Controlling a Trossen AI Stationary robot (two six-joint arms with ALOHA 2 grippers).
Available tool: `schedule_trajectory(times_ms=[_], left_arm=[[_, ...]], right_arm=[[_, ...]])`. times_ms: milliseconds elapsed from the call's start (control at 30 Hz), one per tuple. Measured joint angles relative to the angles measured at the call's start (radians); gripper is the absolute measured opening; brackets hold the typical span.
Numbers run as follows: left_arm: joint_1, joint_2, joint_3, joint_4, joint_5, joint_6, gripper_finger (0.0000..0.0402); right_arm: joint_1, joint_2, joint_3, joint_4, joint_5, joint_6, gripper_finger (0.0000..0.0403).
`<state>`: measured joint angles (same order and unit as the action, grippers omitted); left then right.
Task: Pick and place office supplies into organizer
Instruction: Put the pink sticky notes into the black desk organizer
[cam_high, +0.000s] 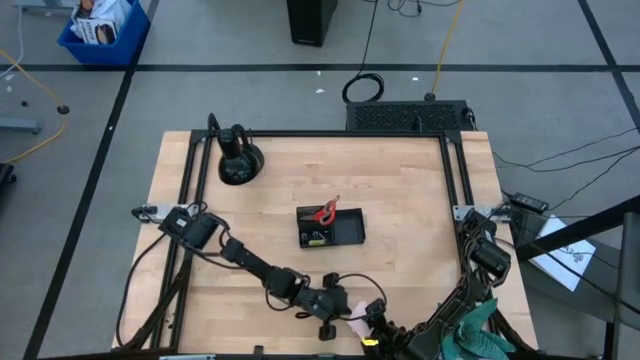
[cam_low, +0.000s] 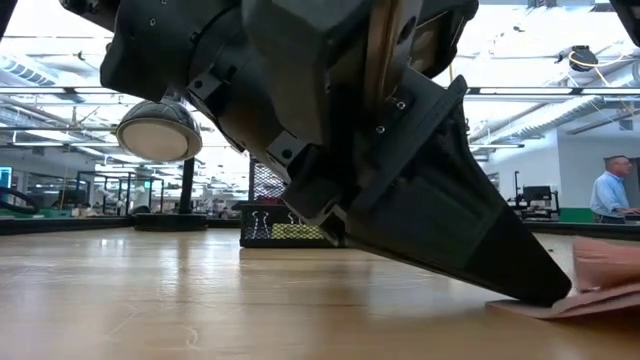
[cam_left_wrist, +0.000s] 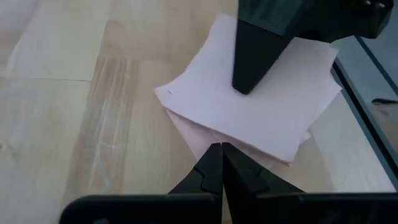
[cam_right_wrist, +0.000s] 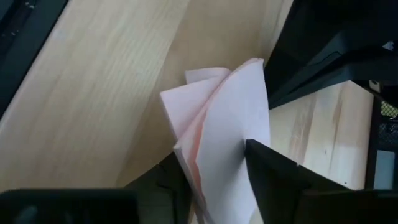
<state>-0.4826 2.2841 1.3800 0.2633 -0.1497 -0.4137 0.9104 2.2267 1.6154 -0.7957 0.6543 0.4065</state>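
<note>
At worktop's front edge, shut left gripper (cam_left_wrist: 221, 152) pins pink notepad (cam_left_wrist: 249, 106); right gripper (cam_right_wrist: 214, 171), part-open, straddles fanned sheets—close squarely on full stack before lifting toward organizer (cam_high: 331, 228).

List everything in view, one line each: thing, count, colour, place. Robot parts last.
Organizer: one, black, table centre.
Scissors: one, red-handled, at the organizer's far left corner.
Yellow-green piece: one, inside the organizer's left part.
Notepad: one, pink, near table edge, pages fanned.
Domed lamp: one, black, far left of table.
Cloth: one, teal-green, near right corner.
Left gripper: jaws shut, at the notepad's edge.
Right gripper: jaws astride the notepad's pages.
</note>
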Motion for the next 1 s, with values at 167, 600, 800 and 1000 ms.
schedule_trajectory(times_ms=[167, 600, 800, 1000], left_arm=[[0.003, -0.001, 0.000, -0.005, 0.000, 0.038, 0.0011], [-0.074, -0.110, -0.004, -0.154, -0.071, 0.404, 0.0053], [-0.165, -0.109, -0.004, -0.098, -0.237, 0.680, 0.0107], [-0.187, -0.110, -0.004, -0.084, -0.377, 0.734, 0.0171]], right_arm=[[0.001, 0.001, -0.001, 0.009, -0.005, 0.000, 0.0083], [-0.009, -0.026, -0.003, -0.029, -0.033, 0.036, 0.0017], [-0.025, -0.056, -0.003, -0.049, -0.031, 0.069, 0.0009], [-0.041, -0.089, -0.002, -0.033, 0.009, 0.064, 0.0014]])
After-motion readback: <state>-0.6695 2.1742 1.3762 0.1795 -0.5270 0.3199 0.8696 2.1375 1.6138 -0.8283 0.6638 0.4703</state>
